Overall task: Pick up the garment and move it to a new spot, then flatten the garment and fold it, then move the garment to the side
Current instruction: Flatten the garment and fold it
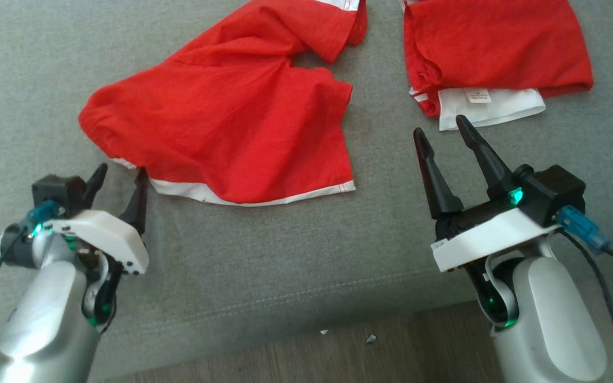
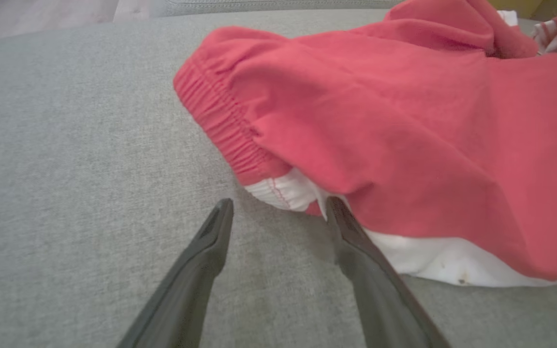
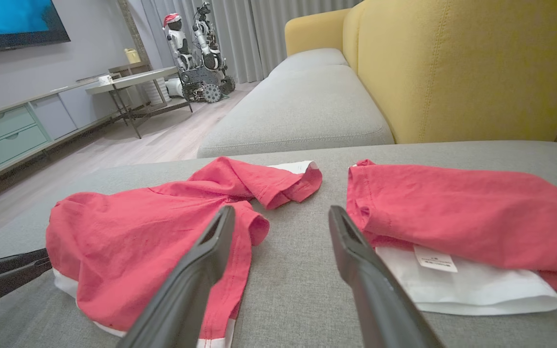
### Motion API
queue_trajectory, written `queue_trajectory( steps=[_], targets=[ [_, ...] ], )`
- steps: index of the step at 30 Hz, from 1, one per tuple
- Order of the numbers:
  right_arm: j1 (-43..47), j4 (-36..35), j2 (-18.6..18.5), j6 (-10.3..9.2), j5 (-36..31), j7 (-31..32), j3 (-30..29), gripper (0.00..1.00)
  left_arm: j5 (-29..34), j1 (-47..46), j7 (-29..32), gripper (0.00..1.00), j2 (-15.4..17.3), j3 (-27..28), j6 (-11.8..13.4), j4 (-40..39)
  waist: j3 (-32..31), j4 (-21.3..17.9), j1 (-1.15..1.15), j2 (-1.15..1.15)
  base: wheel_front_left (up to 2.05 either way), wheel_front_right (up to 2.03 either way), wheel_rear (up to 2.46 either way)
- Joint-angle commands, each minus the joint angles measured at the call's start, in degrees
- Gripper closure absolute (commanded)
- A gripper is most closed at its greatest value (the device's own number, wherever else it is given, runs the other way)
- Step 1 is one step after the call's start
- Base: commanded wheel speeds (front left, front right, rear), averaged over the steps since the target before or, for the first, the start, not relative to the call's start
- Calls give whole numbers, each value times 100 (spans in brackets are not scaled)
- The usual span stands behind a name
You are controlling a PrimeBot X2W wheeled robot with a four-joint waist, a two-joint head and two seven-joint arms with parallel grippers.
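**Step in hand (judged): first pick-up.** The garment (image 1: 221, 117) lies crumpled on the grey cushion (image 1: 285, 255), left of the cushion's middle and set back from its front seam.

The left gripper (image 1: 121, 171) stands at the garment's corner nearest the cushion's left end. Its jaws are spread wide and hold nothing. One finger (image 2: 351, 232) appears to touch the white lining (image 2: 283, 191); the other stands on bare cushion.

The right gripper (image 1: 439, 125) is raised over the cushion's right half, also wide and empty.

**Procedure.** The left gripper should advance until the elastic waistband (image 2: 220, 125) sits between both fingers, then close on the gathered edge rather than on the single lining layer. The folded garment (image 1: 498, 48) on the cushion's right half should be left undisturbed.

**Materials.** The red cloth is thin, woven and limp, with soft ridges. The waistband is ribbed and thicker. The hem (image 1: 205, 191) is white. The cushion is a coarse, flat weave.
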Motion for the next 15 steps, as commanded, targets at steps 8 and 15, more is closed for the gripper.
queue_trajectory(
  steps=[8,15],
  targets=[
    [-185,-189,56,36,53,-89,67,0,62,-461,7,0,280,141,7,107,120,-83,0,0,0,0,0],
    [-205,-150,56,36,67,-98,52,0,67,-625,-6,47,302,81,-29,279,173,-127,0,0,0,0,0]
  ],
)
